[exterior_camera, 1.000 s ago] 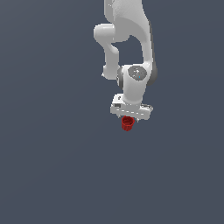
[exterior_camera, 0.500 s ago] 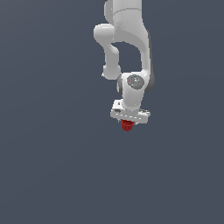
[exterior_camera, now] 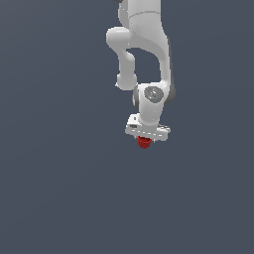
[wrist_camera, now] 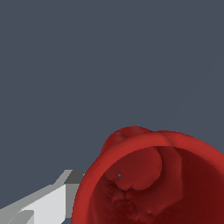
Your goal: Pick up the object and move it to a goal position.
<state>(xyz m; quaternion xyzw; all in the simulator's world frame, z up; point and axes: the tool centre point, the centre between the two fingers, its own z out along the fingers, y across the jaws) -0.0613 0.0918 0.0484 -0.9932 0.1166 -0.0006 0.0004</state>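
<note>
The object (exterior_camera: 144,143), a tiny bright red knobbly cup, rests on the surface just under the white hand of my arm in the exterior view, near the picture's middle. My gripper (exterior_camera: 145,141) is shut on it, and the hand hides the fingers themselves. In the wrist view the object (wrist_camera: 153,179) fills much of the frame as a hollow red cup with a lumpy inside, and one grey-white finger (wrist_camera: 43,201) shows beside it.
A plain dark grey-blue background lies all around in both views. The white arm (exterior_camera: 144,44) comes down from the upper middle of the exterior view.
The hand has shifted slightly toward the exterior view's left and a little downward, and the wrist has turned somewhat. The grip on the object is new.
</note>
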